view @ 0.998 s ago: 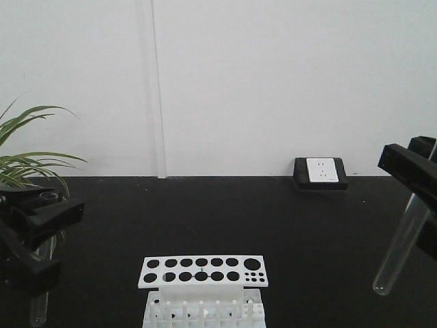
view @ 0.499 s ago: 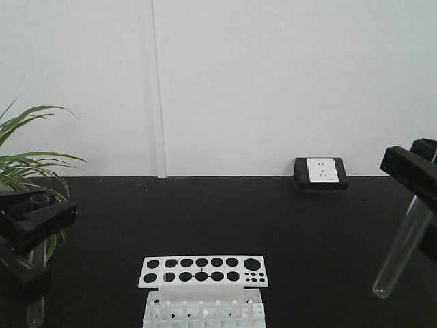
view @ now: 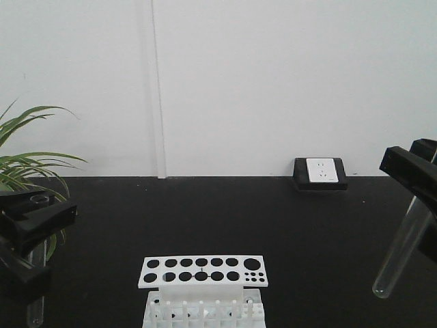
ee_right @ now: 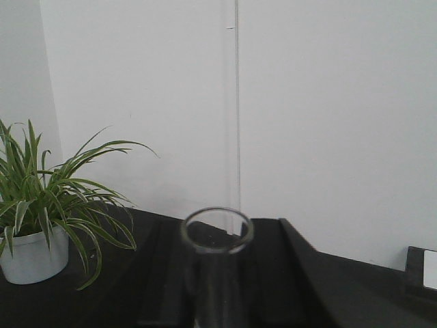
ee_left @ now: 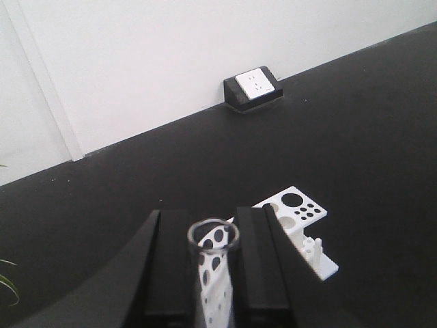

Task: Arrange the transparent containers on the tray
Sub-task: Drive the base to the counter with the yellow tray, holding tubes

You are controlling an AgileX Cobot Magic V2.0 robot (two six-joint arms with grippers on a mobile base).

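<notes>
Carrying seems underway: left gripper (view: 34,249) jaws clench the left test tube (view: 34,311), right gripper (view: 422,212) jaws the right test tube (view: 396,260); next, bring them to the tray.

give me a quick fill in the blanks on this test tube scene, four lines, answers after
1. The left gripper and the right gripper each grip ____ test tube.
2. The rack with round holes is ____ in colour.
3. The socket box sits against the ____.
4. The table top is ____ in colour.
Missing words: one; white; wall; black.
</notes>
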